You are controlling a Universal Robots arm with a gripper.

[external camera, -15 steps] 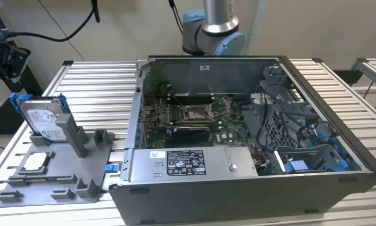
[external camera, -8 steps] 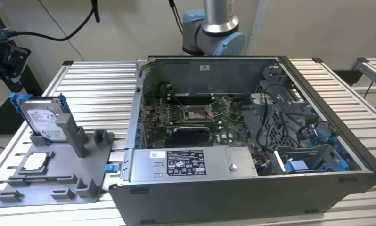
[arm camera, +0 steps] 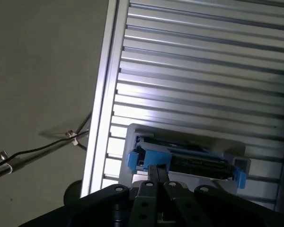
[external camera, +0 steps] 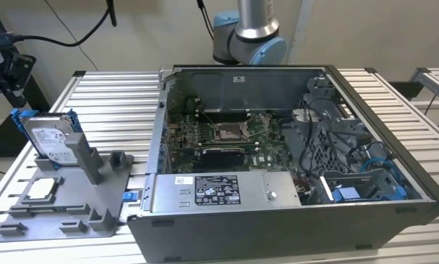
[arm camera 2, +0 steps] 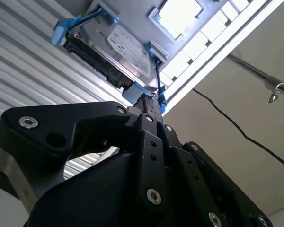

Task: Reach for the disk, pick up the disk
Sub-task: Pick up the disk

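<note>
The disk (external camera: 50,140) is a silver-grey hard drive with a white label and blue side rails. It stands upright in a slot of the grey fixture (external camera: 94,192), on the exterior view's left. My black gripper (external camera: 15,98) hangs at that view's far left edge, above and behind the disk and apart from it. In both wrist views the fingers lie together, shut on nothing, and the tips (arm camera 2: 149,101) (arm camera: 157,171) point toward the disk (arm camera 2: 128,47) (arm camera: 194,161) and its blue rail (arm camera: 149,158).
A small square silver chip (external camera: 43,188) lies flat on the fixture in front of the disk. An open computer case (external camera: 278,165) takes up the middle and right of the slatted metal table (external camera: 109,104). Cables (external camera: 58,38) hang near the gripper.
</note>
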